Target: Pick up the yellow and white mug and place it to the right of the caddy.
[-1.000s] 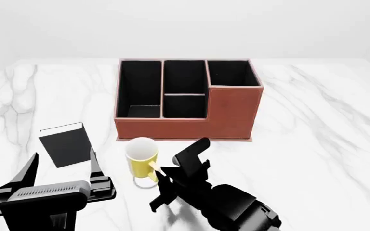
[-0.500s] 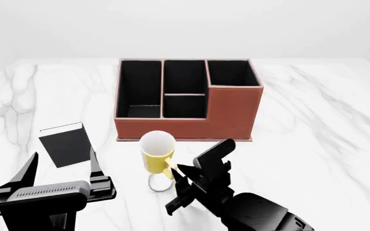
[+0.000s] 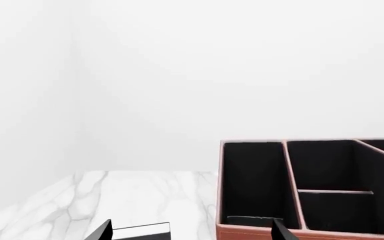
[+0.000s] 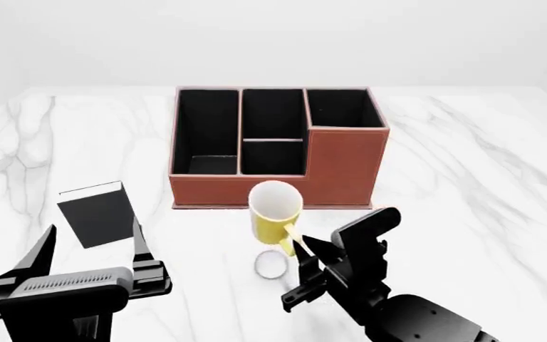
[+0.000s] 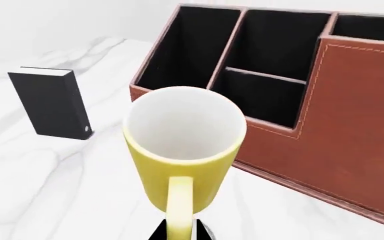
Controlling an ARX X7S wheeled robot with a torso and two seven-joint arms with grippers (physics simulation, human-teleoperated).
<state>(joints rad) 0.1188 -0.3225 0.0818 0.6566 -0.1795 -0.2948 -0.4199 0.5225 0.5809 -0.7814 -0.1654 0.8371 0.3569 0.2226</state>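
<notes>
Right gripper (image 4: 298, 249) fingers pinch the yellow and white mug (image 4: 275, 211) by its handle, mug upright, lifted off the desk (image 4: 464, 185), just in front of the caddy (image 4: 278, 148). Left gripper (image 4: 88, 246) fingers spread wide, holding nothing.

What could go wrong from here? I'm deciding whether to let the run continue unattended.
The right claw grips the yellow and white mug only by its thin handle, so the lifted mug could swing or slip out. It also hangs close in front of the caddy, whose taller end lies on the way right; a low sweep might clip that corner. The left claw is idle, clear of this.
</notes>
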